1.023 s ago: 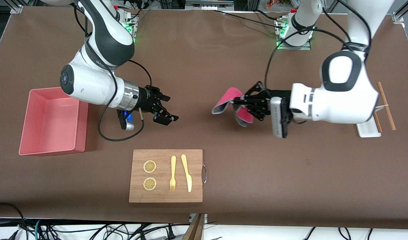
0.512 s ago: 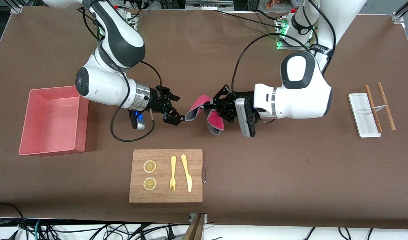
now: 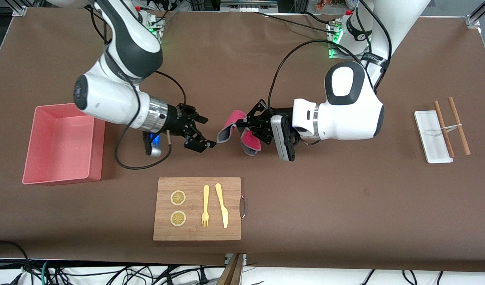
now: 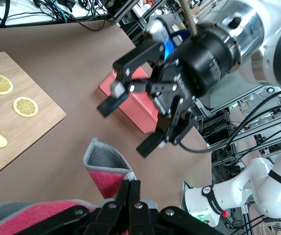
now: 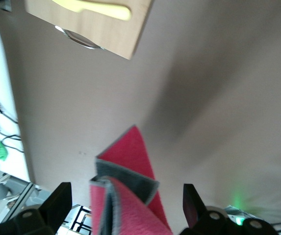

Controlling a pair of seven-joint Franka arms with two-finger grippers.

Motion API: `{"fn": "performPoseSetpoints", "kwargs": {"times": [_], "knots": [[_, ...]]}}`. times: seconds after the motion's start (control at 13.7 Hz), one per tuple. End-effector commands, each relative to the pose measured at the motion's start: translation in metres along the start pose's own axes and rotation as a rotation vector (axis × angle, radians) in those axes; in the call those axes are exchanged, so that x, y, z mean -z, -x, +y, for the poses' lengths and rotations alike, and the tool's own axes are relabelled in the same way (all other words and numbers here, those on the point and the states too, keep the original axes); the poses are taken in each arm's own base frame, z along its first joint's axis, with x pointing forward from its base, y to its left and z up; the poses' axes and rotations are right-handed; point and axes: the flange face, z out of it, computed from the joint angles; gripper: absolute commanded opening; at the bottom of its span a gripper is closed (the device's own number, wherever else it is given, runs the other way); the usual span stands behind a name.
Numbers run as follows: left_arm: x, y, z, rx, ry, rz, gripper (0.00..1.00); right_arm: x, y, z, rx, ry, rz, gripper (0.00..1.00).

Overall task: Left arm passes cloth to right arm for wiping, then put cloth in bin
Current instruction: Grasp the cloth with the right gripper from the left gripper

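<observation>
My left gripper hangs over the middle of the table, shut on the crimson-pink cloth. The cloth is folded over its fingers, grey edge outward, with one flap drooping. In the left wrist view the shut gripper pinches the cloth. My right gripper faces it, open, with its fingertips just short of the cloth's end. In the right wrist view the cloth shows between that gripper's spread fingers. The pink bin stands at the right arm's end of the table with nothing in it.
A wooden board with two lemon slices, a yellow fork and a yellow knife lies nearer the front camera than both grippers. A small white tray with two brown sticks across it sits at the left arm's end.
The left arm has carried the cloth toward the right arm's end of the table. The right gripper has hardly moved, but the gap between them is nearly gone.
</observation>
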Motion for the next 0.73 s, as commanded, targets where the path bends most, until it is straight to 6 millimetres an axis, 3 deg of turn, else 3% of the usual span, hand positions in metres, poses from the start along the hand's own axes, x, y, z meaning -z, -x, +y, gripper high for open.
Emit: {"fn": "performPoseSetpoints", "kwargs": {"times": [0.0,0.22,0.66], "knots": [[-0.002,-0.007,0.001,-0.004,0.005,0.029,0.0,0.02,0.005,-0.004,0.032,-0.033,-0.006,1.0],[-0.002,-0.006,0.0,-0.007,0.003,0.023,0.0,0.0,0.017,0.0,0.046,-0.001,-0.024,1.0],[-0.001,-0.006,-0.001,-0.01,0.0,0.023,0.0,-0.024,0.016,0.003,0.046,0.024,-0.034,1.0]]}}
